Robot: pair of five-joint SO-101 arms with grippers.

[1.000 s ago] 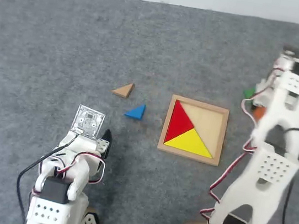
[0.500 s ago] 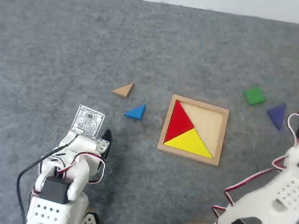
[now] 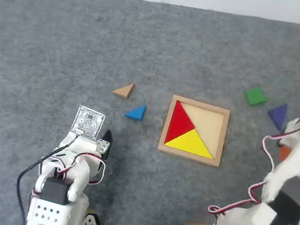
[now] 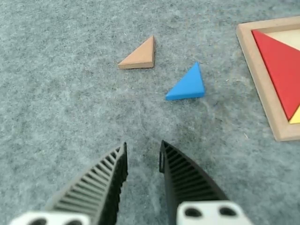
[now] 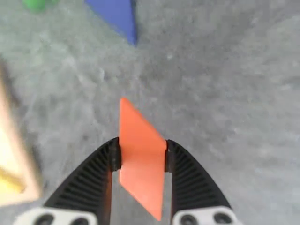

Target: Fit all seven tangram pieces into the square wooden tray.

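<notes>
The square wooden tray (image 3: pixel 220 138) lies at mid-table with a red triangle (image 3: pixel 180 122) and a yellow triangle (image 3: pixel 190 143) in its left half. My right gripper (image 5: pixel 141 145) is shut on an orange parallelogram (image 5: pixel 140 164), right of the tray and just above the mat, where the piece (image 3: pixel 284 153) peeks out beside the arm. A dark blue triangle (image 3: pixel 277 115) and a green square (image 3: pixel 255 96) lie beyond it. Left of the tray rest a tan triangle (image 3: pixel 124 90) and a light blue triangle (image 3: pixel 136 112). My left gripper (image 4: pixel 142 151) hovers near the light blue triangle (image 4: pixel 187 84), slightly open and holding nothing.
Grey felt covers the whole table. The tray's corner with the yellow triangle's tip lies at the left edge of the right wrist view. Both arm bases stand at the near edge. Open mat stretches across the far side and the far left.
The right arm swung from over the green square out to the right, then back toward the near side, and the orange parallelogram moved with it. The left arm stayed still.
</notes>
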